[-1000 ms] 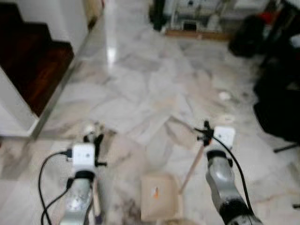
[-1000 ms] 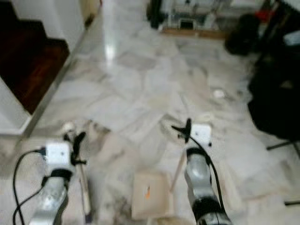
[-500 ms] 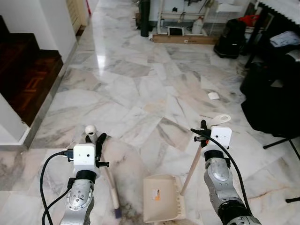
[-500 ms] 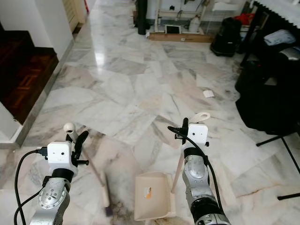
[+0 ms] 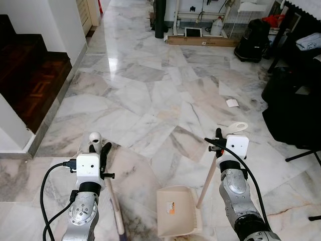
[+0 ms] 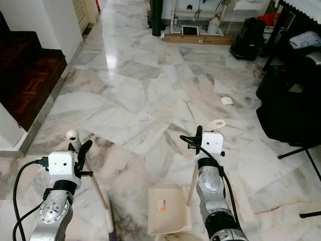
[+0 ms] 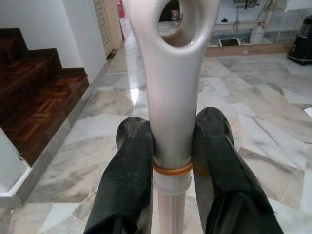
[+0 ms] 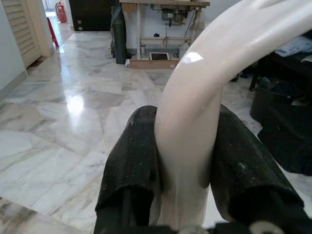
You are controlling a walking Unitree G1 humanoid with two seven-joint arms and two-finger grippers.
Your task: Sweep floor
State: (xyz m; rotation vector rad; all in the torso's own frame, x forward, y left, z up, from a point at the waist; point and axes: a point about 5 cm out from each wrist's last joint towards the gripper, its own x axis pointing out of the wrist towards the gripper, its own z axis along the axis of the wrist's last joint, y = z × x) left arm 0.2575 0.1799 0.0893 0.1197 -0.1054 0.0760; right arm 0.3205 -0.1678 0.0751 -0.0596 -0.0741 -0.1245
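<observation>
Marble floor (image 5: 150,100), white with grey and tan veins, spreads ahead of the robot, and both sweeping tools stand on it close in front. The left gripper (image 7: 170,141) is clamped on the broom handle (image 7: 171,97), its two black fingers (image 7: 129,185) pressed against either side of the pale shaft just below the hanging hole. From the head views the shaft runs down and toward the robot's right, to the lower edge of the picture (image 5: 116,211); the bristles cannot be made out. The right gripper (image 8: 187,161) is closed around the curved cream dustpan handle (image 8: 195,107). The wrist view shows the grip; the head views show the rest: a wooden pole slanting down to the cream dustpan (image 5: 178,211), which sits flat on the floor between the two arms. A small orange-marked sticker (image 5: 172,206) is on the pan, too small to read.

Farther out, near the floor's right edge, lies a white scrap of paper (image 5: 232,102). Dark wooden stairs (image 5: 30,75) rise along the left edge, black bags (image 5: 293,105) crowd the right, and a table with a jug (image 5: 216,25) beneath stands at the far end.
</observation>
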